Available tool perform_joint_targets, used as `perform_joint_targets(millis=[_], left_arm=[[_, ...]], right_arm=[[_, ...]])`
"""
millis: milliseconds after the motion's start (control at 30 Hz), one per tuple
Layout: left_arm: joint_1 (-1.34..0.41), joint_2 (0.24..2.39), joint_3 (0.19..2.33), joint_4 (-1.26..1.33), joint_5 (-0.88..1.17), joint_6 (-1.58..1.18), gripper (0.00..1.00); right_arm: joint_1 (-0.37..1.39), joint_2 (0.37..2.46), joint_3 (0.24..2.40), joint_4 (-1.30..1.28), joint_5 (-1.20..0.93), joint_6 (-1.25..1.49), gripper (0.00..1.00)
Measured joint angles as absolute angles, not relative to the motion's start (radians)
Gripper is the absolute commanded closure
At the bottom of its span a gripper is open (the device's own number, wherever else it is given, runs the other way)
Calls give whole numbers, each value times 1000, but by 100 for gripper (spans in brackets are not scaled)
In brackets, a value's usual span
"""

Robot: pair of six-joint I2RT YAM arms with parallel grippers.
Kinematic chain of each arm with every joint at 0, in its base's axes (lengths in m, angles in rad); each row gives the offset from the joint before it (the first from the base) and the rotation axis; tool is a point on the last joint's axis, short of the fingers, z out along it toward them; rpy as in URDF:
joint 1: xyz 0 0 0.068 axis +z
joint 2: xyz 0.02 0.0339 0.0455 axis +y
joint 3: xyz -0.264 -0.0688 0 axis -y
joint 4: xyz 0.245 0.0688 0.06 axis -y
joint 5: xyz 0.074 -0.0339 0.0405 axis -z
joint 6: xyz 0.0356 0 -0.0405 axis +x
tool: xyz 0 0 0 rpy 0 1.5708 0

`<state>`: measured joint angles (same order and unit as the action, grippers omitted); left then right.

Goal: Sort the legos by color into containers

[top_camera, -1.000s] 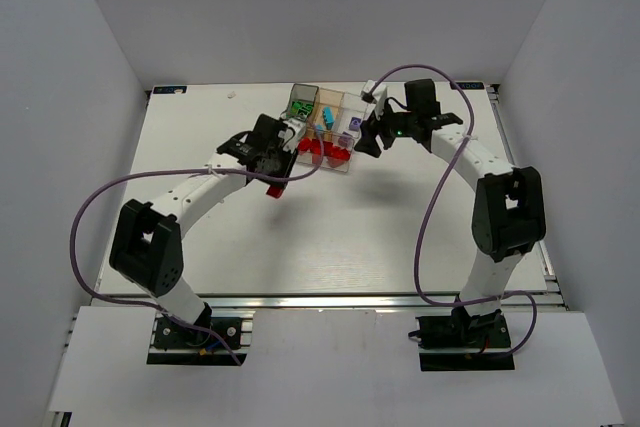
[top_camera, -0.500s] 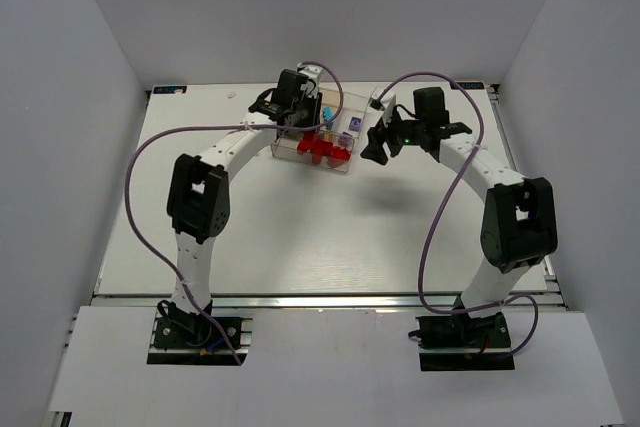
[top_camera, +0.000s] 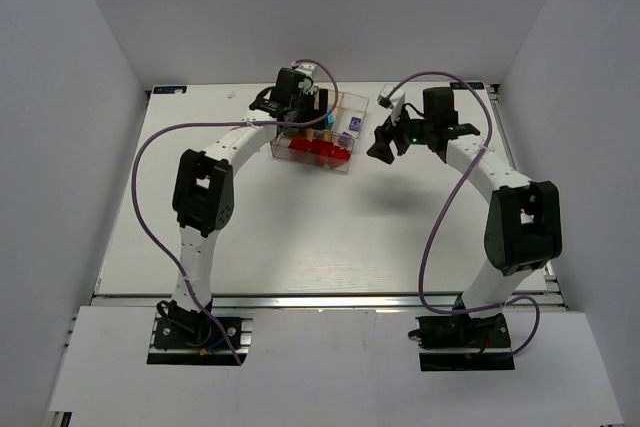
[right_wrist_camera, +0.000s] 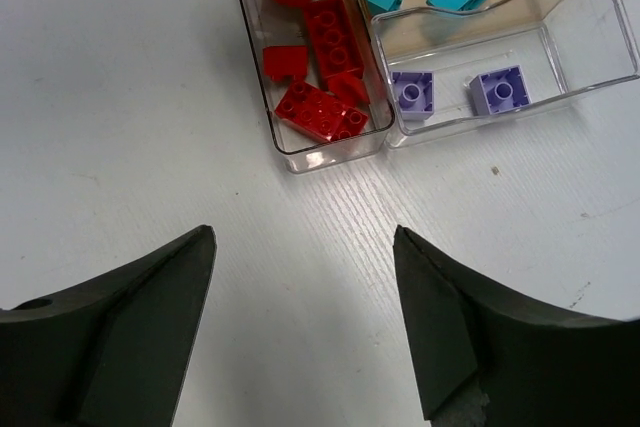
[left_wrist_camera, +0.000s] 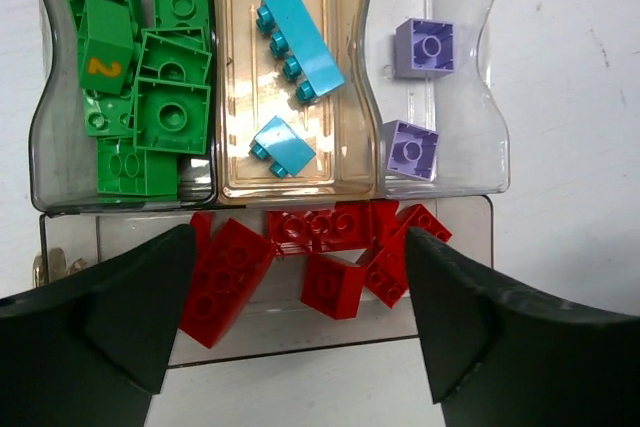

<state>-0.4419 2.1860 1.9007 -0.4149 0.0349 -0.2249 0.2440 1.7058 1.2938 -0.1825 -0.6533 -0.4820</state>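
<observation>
red legos (left_wrist_camera: 331, 283) lie under empty, spread left gripper (left_wrist_camera: 300, 237).

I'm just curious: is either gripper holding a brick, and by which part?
Nothing is held: the left gripper and the right gripper are both open and empty.

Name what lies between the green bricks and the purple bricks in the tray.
The tan middle compartment holding two cyan bricks, clear in the left wrist view.
</observation>
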Motion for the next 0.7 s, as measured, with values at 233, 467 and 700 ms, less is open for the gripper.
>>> perform_joint_targets(millis=[233,467,700], left_arm=[[-442,2046,1813,-401,35,-261,2],[-433,1440,1306,-239,30,-320,2],[-429,1158,1093,-179,3,-349,2]], right_arm=[[244,1692,1293,-175,-617,-396,11],[239,1702,1473,-290,-447,-202,11],[218,1599,1445,-297,-388,-157,11]])
